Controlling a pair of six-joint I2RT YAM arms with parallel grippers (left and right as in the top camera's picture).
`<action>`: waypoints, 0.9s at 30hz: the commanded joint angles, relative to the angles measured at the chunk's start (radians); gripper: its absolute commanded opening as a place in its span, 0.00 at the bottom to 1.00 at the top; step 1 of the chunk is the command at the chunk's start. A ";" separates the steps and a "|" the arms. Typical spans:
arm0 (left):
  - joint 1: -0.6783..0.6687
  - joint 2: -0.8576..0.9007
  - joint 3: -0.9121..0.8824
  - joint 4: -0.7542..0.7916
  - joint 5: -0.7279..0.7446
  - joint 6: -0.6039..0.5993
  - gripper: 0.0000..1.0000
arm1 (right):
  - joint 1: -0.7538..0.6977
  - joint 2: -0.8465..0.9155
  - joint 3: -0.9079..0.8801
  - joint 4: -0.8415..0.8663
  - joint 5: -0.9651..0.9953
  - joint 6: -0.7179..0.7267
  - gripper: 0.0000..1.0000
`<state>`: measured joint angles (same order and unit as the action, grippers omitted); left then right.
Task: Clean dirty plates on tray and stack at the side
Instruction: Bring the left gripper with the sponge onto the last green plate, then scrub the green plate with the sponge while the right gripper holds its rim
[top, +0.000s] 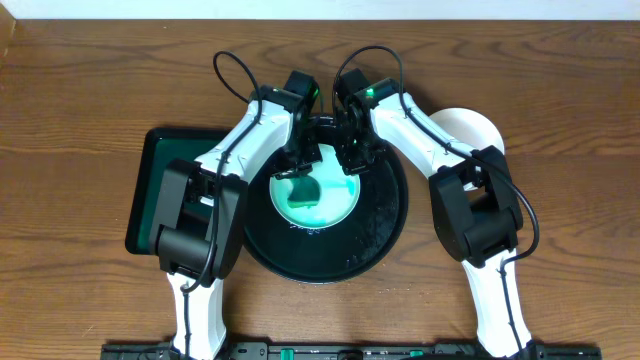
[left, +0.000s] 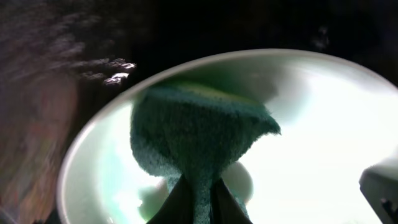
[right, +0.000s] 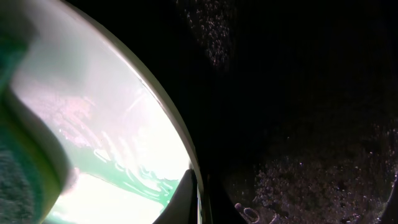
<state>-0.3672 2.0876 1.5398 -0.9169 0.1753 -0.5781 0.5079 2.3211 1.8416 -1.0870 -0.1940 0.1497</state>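
Note:
A pale-mint plate (top: 322, 205) lies on the large round black tray (top: 385, 220); a teal smear shows near its right edge. My left gripper (top: 300, 160) is shut on a green sponge (left: 199, 134) and presses it onto the plate (left: 323, 124). My right gripper (top: 352, 158) is shut on the plate's right rim (right: 180, 137), one finger inside and one outside. Teal streaks (right: 130, 177) show on the plate next to that finger. Another white plate (top: 470, 128) lies on the table at the right, partly under the right arm.
A rectangular dark green tray (top: 150, 190) sits left of the black tray, partly under the left arm. The black tray's wet floor (right: 311, 155) shows droplets. Brown wooden table (top: 90, 80) lies all around.

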 joint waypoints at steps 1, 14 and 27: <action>-0.014 0.021 -0.034 0.044 0.099 0.111 0.07 | 0.002 0.031 -0.033 0.010 0.029 0.014 0.01; -0.022 0.022 -0.059 0.053 0.356 0.271 0.07 | 0.002 0.031 -0.034 0.011 0.029 0.013 0.01; 0.032 0.022 -0.054 0.010 -0.251 -0.116 0.07 | 0.002 0.031 -0.034 0.013 0.029 0.013 0.01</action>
<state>-0.3698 2.0827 1.5070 -0.9775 0.1795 -0.6109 0.5079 2.3211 1.8416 -1.0859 -0.1967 0.1497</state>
